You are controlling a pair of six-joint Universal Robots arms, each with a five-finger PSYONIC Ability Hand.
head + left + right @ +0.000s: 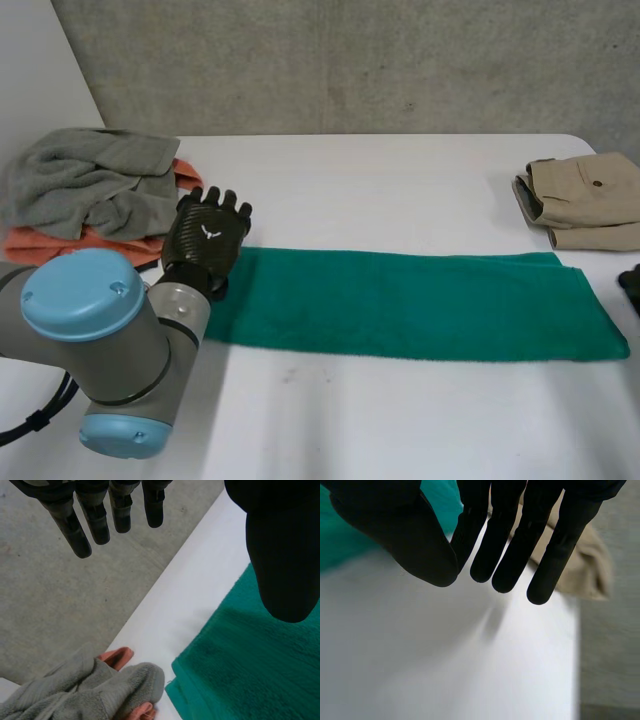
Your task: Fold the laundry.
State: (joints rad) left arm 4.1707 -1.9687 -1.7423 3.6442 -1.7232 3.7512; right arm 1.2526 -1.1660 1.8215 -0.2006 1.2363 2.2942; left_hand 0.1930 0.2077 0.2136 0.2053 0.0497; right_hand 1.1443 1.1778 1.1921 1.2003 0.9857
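A green towel (410, 303) lies folded into a long strip across the middle of the white table (400, 180). My left hand (205, 240) hovers over the strip's left end, open, with straight fingers (82, 535) and the thumb above the green towel (250, 655), holding nothing. My right hand (630, 283) is just off the strip's right end. It is open too, its straight fingers (510, 545) above bare table, with a piece of green towel (335, 545) beside the thumb.
A crumpled grey towel (85, 180) lies on an orange cloth (80, 245) at the table's far left, close to my left hand. Folded beige trousers (585, 200) sit at the far right. A concrete floor shows beyond the table.
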